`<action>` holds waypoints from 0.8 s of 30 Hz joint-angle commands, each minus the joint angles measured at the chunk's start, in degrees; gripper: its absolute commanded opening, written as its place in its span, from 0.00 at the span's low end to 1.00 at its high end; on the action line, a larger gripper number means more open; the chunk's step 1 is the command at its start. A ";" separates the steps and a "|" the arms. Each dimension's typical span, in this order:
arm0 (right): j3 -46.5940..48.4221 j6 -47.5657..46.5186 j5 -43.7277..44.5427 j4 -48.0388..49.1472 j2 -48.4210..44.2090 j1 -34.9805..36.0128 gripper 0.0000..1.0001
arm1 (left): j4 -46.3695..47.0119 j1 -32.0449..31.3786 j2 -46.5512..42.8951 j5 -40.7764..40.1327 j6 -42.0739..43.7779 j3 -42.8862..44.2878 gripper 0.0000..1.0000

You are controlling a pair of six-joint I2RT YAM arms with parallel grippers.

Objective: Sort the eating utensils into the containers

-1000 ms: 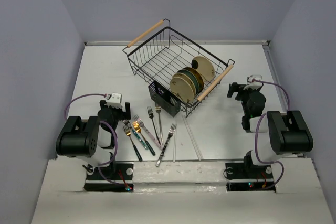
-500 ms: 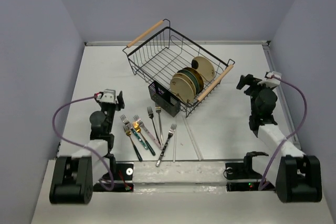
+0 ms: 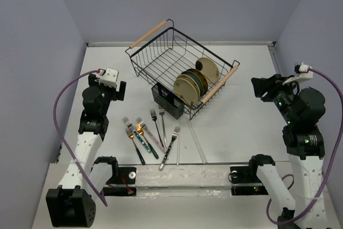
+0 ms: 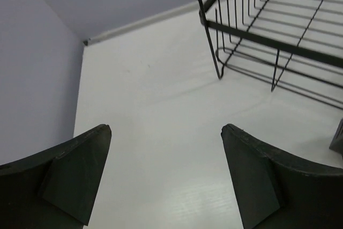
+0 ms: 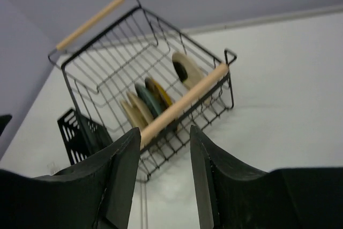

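Note:
Several forks (image 3: 146, 134) lie side by side on the white table (image 3: 236, 127) in front of the left arm, silver, gold-headed and dark-handled. The small black slotted caddy (image 3: 167, 102) stands against the near corner of the wire rack, and it also shows at the left of the right wrist view as the caddy (image 5: 74, 130). My left gripper (image 3: 120, 90) hangs raised, left of the caddy and behind the forks. Its jaws (image 4: 166, 132) are wide open over bare table. My right gripper (image 3: 260, 87) is raised at the right, pointing at the rack. Its fingers (image 5: 165, 135) stand partly apart with nothing between them.
A big black wire rack (image 3: 161, 60) with two wooden handles (image 5: 179, 103) holds upright round plates (image 3: 192, 84) in its near right end. The rack's corner (image 4: 211, 30) shows in the left wrist view. Walls close the table at the back and on both sides.
Both arms have unfolded from their low rest and risen, with the wrists now high. The right gripper's jaws have narrowed from wide open. The forks have not moved.

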 commanded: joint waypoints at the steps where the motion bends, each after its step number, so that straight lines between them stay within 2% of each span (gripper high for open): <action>1: 0.79 -2.92 -12.96 -20.67 0.71 -0.10 0.47 | -12.32 0.35 -2.04 0.19 1.72 1.33 0.99; 5: -1.23 -7.04 -19.63 -23.40 -0.53 -0.10 0.48 | -11.35 0.35 -2.14 1.51 1.28 -0.17 0.99; 8: -3.95 -7.76 -23.08 -21.91 -1.23 -0.10 0.48 | -10.91 0.35 -0.29 1.16 1.02 0.01 0.99; 12: -4.84 -7.85 -19.39 -21.56 0.96 0.95 0.48 | -10.12 0.35 1.47 0.81 1.10 -0.17 0.99; 14: -5.45 -6.45 -15.80 -20.60 3.59 3.41 0.48 | -10.03 0.35 2.35 0.64 1.19 -0.17 0.99; 15: -5.89 -5.57 -13.70 -19.90 4.56 6.90 0.48 | -10.03 0.35 2.35 0.46 1.28 -0.26 0.99; 16: -5.98 -4.52 -11.15 -19.72 5.79 6.93 0.48 | -9.85 0.35 2.18 0.37 1.28 -0.43 0.99; 18: -6.77 -1.53 1.46 -16.57 9.74 16.47 0.49 | -9.15 0.35 1.30 -0.15 1.63 -1.13 0.99; 19: -7.38 0.57 5.01 -15.42 11.50 25.30 0.49 | -9.06 0.35 1.03 -0.42 1.63 -1.22 0.99; 20: -7.82 1.46 10.09 -14.71 16.47 30.52 0.51 | -8.80 0.35 0.68 -0.77 1.80 -1.40 0.99; 21: -7.39 2.34 16.15 -15.75 16.52 35.80 0.51 | -8.80 0.35 0.51 -0.77 1.81 -1.49 0.99; 22: -5.82 5.05 26.56 -18.72 22.35 44.03 0.51 | -8.80 0.35 0.42 -1.21 1.81 -1.66 0.99; 24: -5.20 7.09 30.35 -19.54 26.53 48.75 0.52 | -8.62 0.35 0.15 -1.56 1.89 -1.75 0.99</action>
